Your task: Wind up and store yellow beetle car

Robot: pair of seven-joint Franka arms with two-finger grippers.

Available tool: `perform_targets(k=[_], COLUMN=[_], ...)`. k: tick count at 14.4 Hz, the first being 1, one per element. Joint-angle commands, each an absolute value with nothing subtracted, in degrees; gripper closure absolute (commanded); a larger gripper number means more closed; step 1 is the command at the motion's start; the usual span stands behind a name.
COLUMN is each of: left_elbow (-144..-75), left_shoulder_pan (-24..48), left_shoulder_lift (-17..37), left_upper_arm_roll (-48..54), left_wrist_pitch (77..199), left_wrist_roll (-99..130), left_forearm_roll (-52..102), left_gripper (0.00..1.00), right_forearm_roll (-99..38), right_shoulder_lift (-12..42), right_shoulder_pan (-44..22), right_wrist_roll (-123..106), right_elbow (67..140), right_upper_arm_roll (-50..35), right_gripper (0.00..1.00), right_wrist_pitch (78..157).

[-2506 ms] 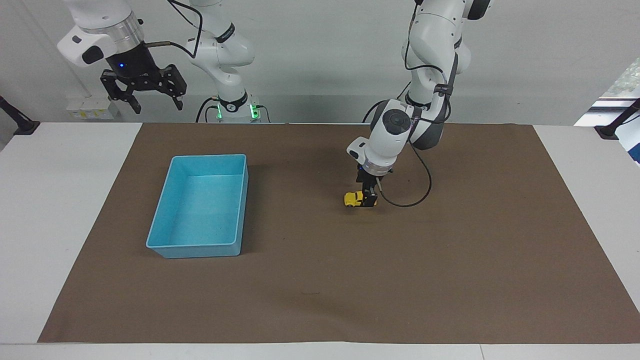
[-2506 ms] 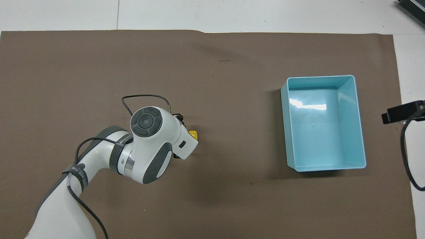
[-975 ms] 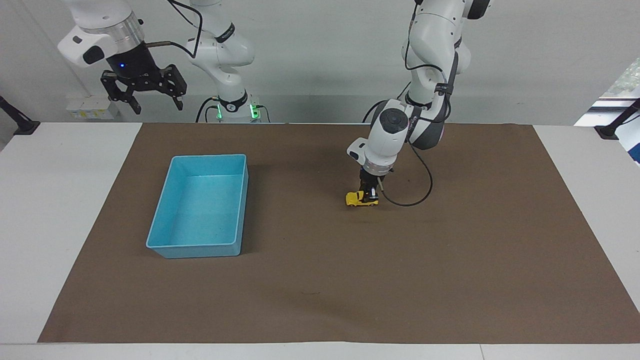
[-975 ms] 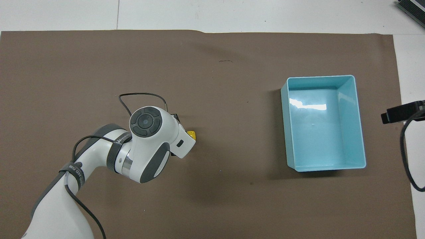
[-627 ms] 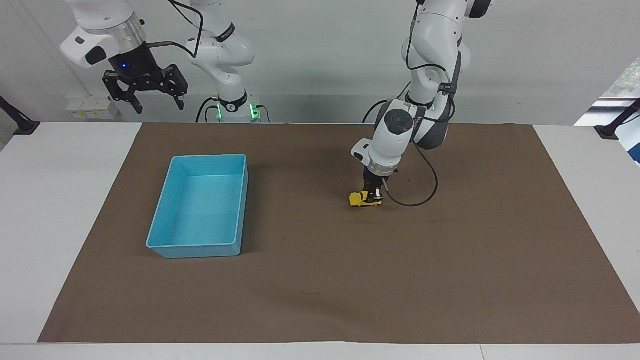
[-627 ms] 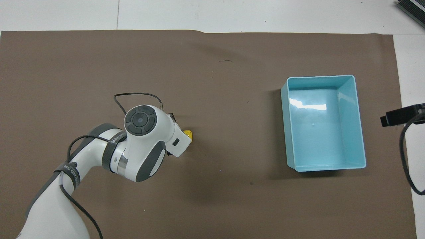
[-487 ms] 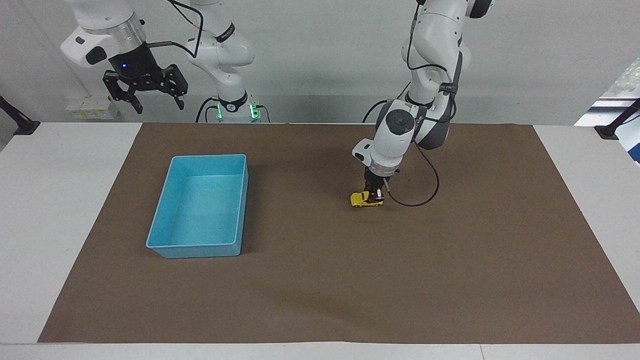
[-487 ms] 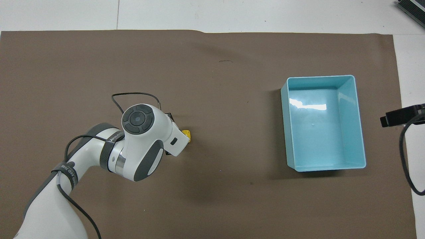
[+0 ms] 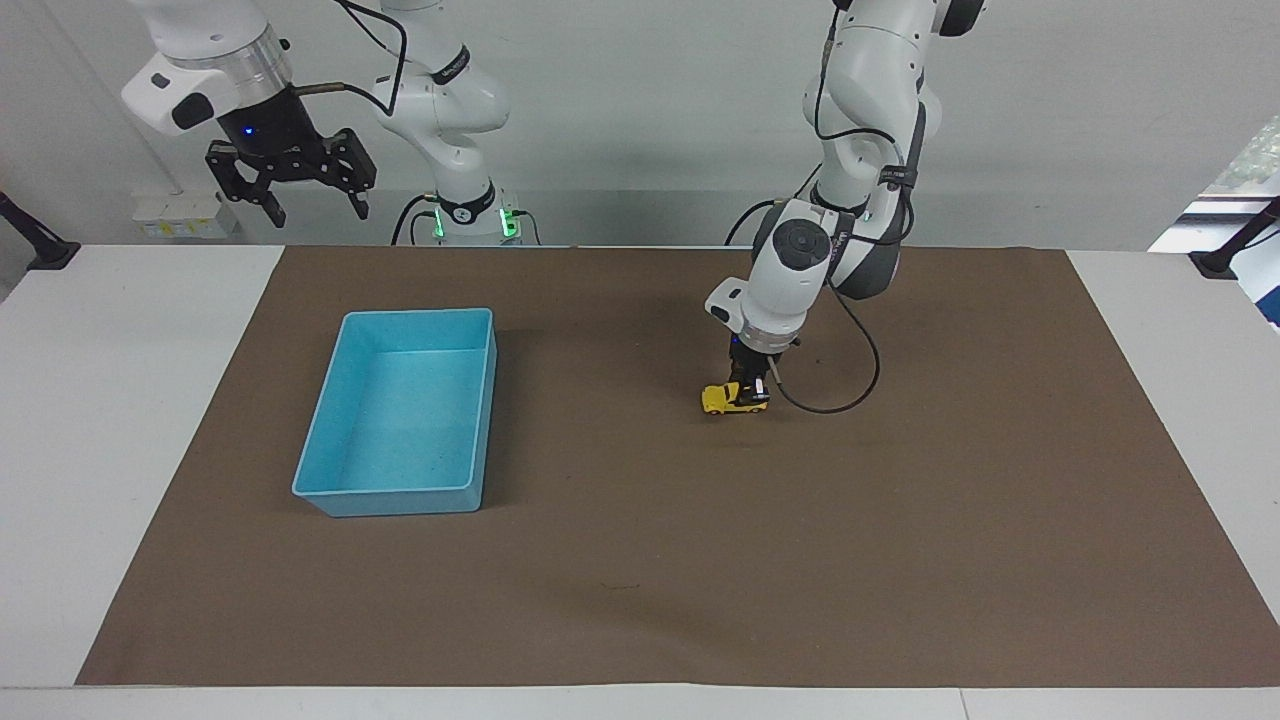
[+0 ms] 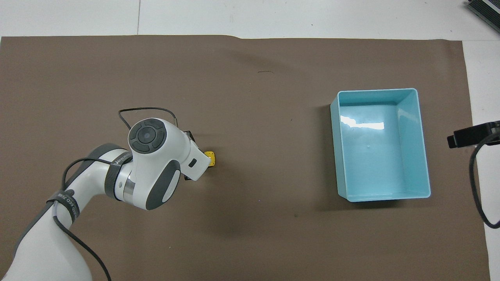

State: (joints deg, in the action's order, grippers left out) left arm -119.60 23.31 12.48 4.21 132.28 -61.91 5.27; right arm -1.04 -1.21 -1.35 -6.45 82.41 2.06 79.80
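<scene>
- Facing view: my left gripper [image 9: 750, 392] is low on the mat [image 9: 640, 560], clamped on the tail end of the car [image 9: 733, 398], whose wheels sit on the mat. The car is near the table's middle, toward my left arm's end, well apart from the bin [image 9: 402, 412].
- Facing view: I judge this to be the wind-up step, with the car pressed down so its wheels can be dragged backward. Storing is not yet done; the bin holds nothing.
- Facing view: the car's long axis runs along the table from one arm's end to the other. I think its nose points toward the bin, since the free end I can see faces that way.
- Facing view: my right gripper [image 9: 300, 185] waits high near its base, fingers spread wide, holding nothing.
- Overhead view: my left arm's wrist hides most of the car [image 10: 210, 158]; only a yellow tip shows, poking out toward the bin [image 10: 381, 144]. My left gripper's fingers are hidden here.
- Overhead view: only a dark edge of my right gripper [image 10: 470, 135] shows, beside the bin.
- Overhead view: the next move calls for firm downward pressure so the wheels grip, then either a release aimed at the bin or a lift and carry over its rim.
</scene>
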Motion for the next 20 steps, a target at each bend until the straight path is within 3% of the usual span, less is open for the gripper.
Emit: perform_targets(k=[1,20], left_elbow=[-120.8,-122.4], left_shoulder_pan=[20.7,10.1], left_shoulder_lift=[13.6,13.6], left_upper_arm_roll=[3.7,3.7], left_wrist_pitch=[134.6,134.5], left_wrist_roll=[-64.4,-80.6], left_forearm_roll=[4.0,3.9], left_gripper=[1.00,1.00], right_forearm_roll=[-2.0,-2.0], right_shoulder_lift=[-2.8,-2.8], right_shoulder_pan=[-1.3,-1.7], right_wrist_roll=[-7.6,-7.6], right_elbow=[84.5,84.6], right_upper_arm_roll=[2.1,2.1], right_gripper=[0.00,0.00], right_wrist_pitch=[81.2,81.4])
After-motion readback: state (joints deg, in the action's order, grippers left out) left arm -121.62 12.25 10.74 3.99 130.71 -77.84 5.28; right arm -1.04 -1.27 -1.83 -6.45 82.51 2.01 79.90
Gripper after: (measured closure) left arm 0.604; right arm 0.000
